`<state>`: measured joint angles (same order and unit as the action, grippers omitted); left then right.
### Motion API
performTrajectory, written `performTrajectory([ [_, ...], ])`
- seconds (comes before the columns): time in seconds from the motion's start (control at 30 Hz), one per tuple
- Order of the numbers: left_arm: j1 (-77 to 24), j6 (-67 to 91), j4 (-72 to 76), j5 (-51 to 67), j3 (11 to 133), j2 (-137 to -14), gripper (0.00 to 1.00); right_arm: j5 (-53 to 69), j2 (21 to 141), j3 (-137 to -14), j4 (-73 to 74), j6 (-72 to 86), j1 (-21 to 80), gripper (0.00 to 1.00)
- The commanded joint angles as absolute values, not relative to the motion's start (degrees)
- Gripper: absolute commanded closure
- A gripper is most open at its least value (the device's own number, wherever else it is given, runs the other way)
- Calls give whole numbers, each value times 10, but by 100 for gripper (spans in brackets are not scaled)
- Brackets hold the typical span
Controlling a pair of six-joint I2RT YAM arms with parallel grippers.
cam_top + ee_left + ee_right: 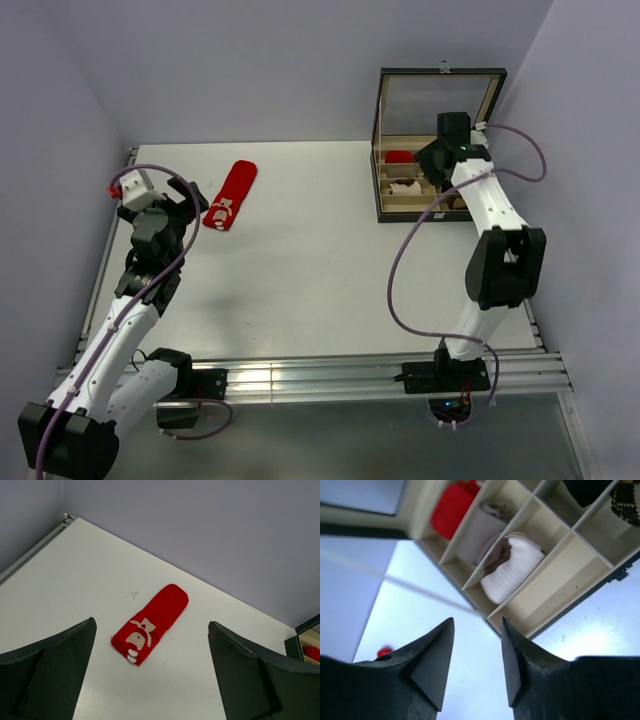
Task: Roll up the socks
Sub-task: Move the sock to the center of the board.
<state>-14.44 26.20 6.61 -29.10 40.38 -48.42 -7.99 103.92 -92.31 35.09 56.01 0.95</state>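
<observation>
The red sock [231,195] lies flat on the white table at the back left, with white marks at its near end. In the left wrist view the red sock [159,615] lies ahead of and between the fingers. My left gripper [192,205] [152,625] is open and empty, just left of and above the sock's near end. My right gripper [432,162] [477,622] is open and empty, hovering over the compartment box [392,212]. A cream-white fabric piece [512,567] lies in one compartment; I cannot tell if it is the cream sock.
The dark box [555,607] stands at the back right with its lid [440,100] raised. Its compartments hold a red bundle [451,507] and a brown-patterned bundle [626,500]. Grey walls close the table on three sides.
</observation>
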Motion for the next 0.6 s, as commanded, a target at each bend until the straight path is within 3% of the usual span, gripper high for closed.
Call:
performTrajectory([
  [0.0,-145,265,66,-252,418,-520,1,-48,929,-875,294,487,4,47],
  [0.27,-145,303,-59,-128,543,-708,1,49,710,-681,177,363,4,36],
  [0.57,-144,308,-135,-117,744,-960,0,146,537,-522,81,322,6,28],
])
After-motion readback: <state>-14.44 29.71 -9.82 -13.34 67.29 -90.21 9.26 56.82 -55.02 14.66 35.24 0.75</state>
